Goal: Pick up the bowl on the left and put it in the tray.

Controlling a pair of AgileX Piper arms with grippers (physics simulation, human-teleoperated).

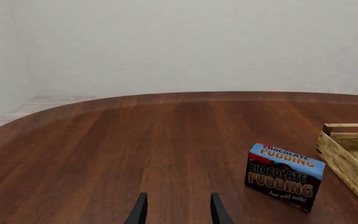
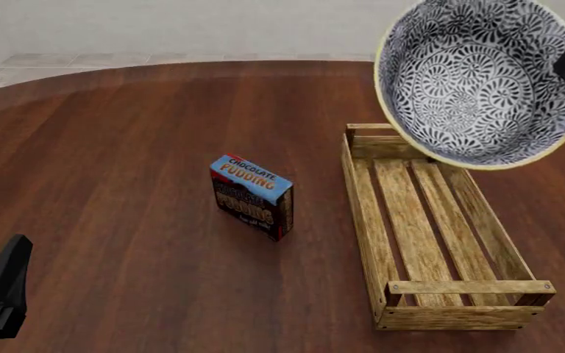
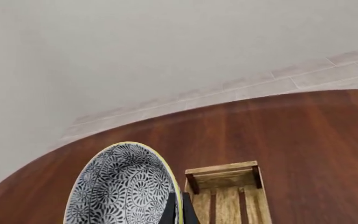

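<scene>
We note the pudding box [image 2: 252, 195] standing left of the tray [image 2: 365, 213]; right pincer [image 3: 178, 212] grips the bowl [image 2: 474, 81] aloft; left pincer [image 1: 177, 210] narrowly parted.

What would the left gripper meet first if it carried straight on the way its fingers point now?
Probably only bare table. In its wrist view the left gripper aims past the pudding box, which sits off to one side, though depth is unclear.

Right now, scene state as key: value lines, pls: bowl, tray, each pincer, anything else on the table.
bowl: lifted, tilted on edge, above the tray's far end
tray: on table, right side, nothing in it
right pincer: shut on the bowl's rim
left pincer: open, holding nothing, low at near left
pudding box: upright, left of tray, apart from it
task: bowl not yet in tray
</scene>
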